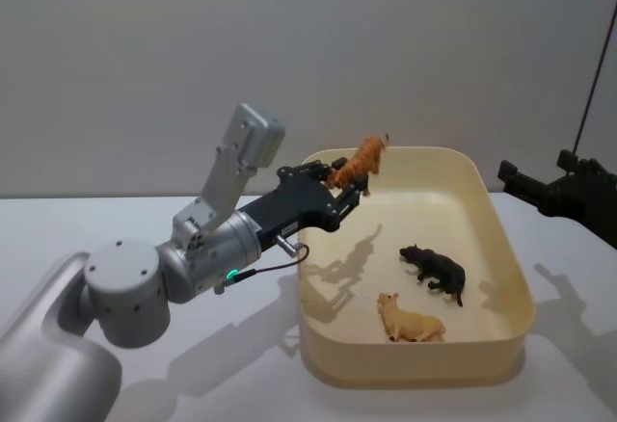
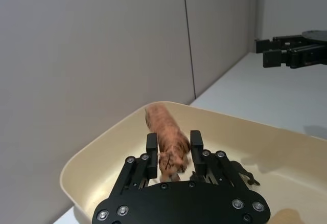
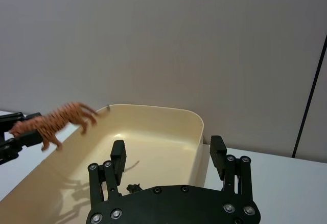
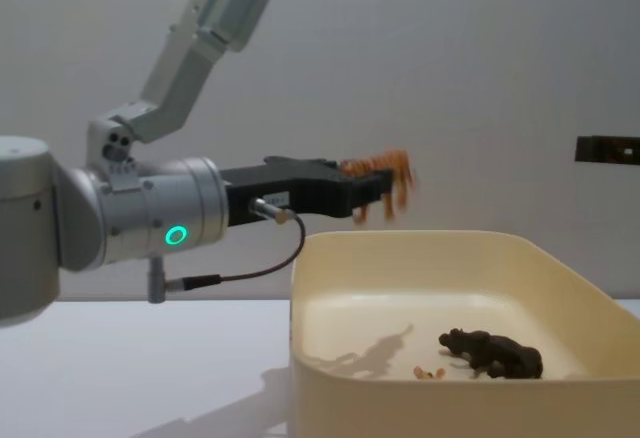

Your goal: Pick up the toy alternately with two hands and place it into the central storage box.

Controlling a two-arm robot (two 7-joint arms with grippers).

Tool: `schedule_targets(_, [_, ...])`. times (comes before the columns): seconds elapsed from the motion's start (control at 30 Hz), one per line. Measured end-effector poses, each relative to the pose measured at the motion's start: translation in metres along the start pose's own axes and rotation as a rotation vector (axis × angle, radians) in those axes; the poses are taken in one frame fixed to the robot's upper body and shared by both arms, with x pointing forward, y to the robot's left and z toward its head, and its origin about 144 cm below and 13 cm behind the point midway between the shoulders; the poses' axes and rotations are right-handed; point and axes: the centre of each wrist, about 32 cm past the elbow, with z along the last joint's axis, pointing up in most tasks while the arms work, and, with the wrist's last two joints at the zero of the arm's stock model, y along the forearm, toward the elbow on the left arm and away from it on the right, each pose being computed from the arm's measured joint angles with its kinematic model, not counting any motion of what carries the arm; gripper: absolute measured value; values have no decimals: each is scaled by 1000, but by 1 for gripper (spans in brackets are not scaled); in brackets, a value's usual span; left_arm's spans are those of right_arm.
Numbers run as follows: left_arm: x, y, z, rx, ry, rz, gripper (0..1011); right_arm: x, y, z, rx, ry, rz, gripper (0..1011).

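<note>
Surface: a white table (image 1: 145, 220) filled the lower half of the head view, matte and shadowed beside the box. Room: a plain grey wall (image 1: 289, 46) took the upper half; a dark vertical seam ran down it in the left wrist view, and a thin black line crossed the upper right corner of the head view.

Storage box (image 1: 511, 277): cream-yellow tub with rounded corners, right of centre in the head view, standing on the table. A black animal (image 1: 434, 270) and a tan animal (image 1: 410, 322) lay on its floor, near each other but apart, toward the lower right.

Toy tiger (image 1: 361, 162): orange with stripes, held in the air above the box's upper left rim, at centre of the head view; its shadow fell on the box floor.

Left gripper (image 1: 345, 189): black, on a silver arm with a green ring light, reaching in from the lower left. Its jaws were narrowly parted and closed on the tiger's head end.

Right gripper (image 1: 516, 179): black, at the right edge of the head view, above the table and apart from the box. In the right wrist view its fingers (image 3: 118, 155) stood wide apart, with nothing between them.
</note>
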Motion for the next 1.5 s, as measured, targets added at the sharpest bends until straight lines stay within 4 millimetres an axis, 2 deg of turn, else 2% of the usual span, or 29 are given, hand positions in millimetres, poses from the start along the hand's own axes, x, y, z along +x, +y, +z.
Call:
schedule_targets(0.2, [8,-12,6,62,18,-61,485,0,0,0,0,0,0,1001])
schedule_targets(0.23, [9,-15,7,72,21,-70,543,0,0,0,0,0,0,1001])
schedule_targets(0.4, [12,-20,10,99,30,-97,701,0,0,0,0,0,0,1001])
schedule_targets(0.5, [13,-22,11,109,34,-107,759,0,0,0,0,0,0,1001])
schedule_targets(0.6, [14,-25,12,122,39,-120,888,0,0,0,0,0,0,1001])
schedule_targets(0.63, [15,-25,12,124,40,-122,888,0,0,0,0,0,0,1001])
schedule_targets(0.73, [16,-27,13,132,43,-130,981,0,0,0,0,0,0,1001])
schedule_targets(1.5, [18,-31,16,154,52,-152,1001,0,0,0,0,0,0,1001])
